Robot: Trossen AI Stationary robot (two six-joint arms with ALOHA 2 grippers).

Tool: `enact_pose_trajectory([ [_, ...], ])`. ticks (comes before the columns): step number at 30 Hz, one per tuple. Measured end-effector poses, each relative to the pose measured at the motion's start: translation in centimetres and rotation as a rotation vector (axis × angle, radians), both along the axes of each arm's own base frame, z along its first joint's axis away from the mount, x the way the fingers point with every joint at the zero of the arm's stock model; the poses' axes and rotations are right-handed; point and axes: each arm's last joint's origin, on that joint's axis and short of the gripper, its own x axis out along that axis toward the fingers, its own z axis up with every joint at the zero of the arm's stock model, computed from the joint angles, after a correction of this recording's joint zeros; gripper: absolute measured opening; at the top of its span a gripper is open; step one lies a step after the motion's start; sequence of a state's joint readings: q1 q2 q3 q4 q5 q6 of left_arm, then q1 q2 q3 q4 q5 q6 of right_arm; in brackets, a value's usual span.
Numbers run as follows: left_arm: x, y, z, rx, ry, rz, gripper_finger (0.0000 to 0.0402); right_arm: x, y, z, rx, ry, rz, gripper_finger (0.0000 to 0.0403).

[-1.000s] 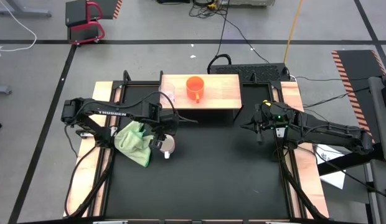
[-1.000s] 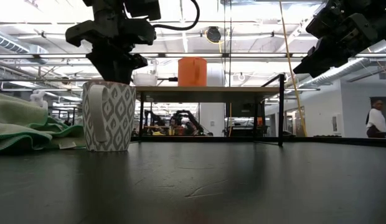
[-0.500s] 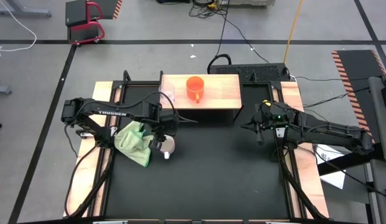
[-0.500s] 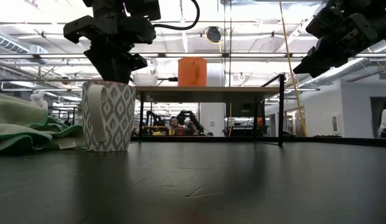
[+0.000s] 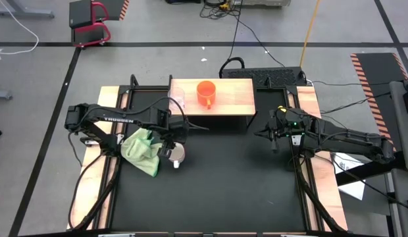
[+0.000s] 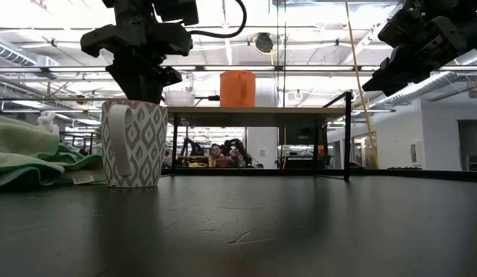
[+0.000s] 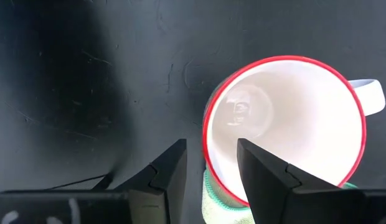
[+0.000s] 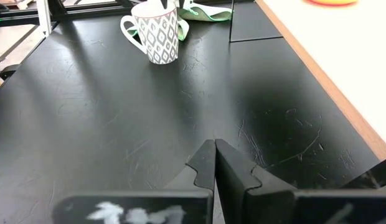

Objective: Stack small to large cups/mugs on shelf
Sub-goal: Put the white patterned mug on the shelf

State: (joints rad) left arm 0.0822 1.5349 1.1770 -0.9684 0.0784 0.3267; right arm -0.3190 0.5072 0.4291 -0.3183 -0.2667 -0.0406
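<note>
The white patterned mug [image 5: 178,154] with a red rim stands upright on the black table [image 5: 224,191], beside the green cloth [image 5: 139,150], its handle [image 6: 127,146] toward the near edge. My left gripper [image 7: 208,163] is open, right above the mug [image 6: 133,144]. The orange mug [image 5: 205,92] and the clear glass cup [image 5: 179,100] stand on the wooden shelf [image 5: 233,99] at the table's far side. My right gripper [image 8: 215,149] is shut and hangs in the air over the table's right part. My left gripper comes from above, pointing down, at the mug's rim [image 7: 211,149] on the side away from the handle [image 7: 370,93]. One finger [image 7: 261,168] is over the inside, the other [image 7: 171,168] outside the wall. I cannot tell whether they touch the rim.
The green cloth [image 6: 31,154] lies crumpled to the left of the mug. The shelf [image 6: 254,113] stands on thin black legs with open space beneath. Bare black table lies between the mug [image 8: 157,37] and my right gripper [image 5: 256,134].
</note>
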Motion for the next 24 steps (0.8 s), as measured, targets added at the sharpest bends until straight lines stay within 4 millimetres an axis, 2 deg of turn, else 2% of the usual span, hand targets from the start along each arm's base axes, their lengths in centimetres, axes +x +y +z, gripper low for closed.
enact_pose_trajectory([
  [9,0.0,0.0,-0.1,-0.004,0.004,0.014,0.014,0.0,0.0,0.0,0.0,0.0,0.0,0.0],
  [17,-0.6,-0.1,-1.2,-0.009,0.045,0.014,0.014,0.0,0.0,0.0,0.0,0.0,0.0,0.0],
  [24,-0.4,0.0,-1.3,-0.005,0.024,0.016,0.014,0.0,0.0,0.0,0.0,0.0,0.0,0.0],
])
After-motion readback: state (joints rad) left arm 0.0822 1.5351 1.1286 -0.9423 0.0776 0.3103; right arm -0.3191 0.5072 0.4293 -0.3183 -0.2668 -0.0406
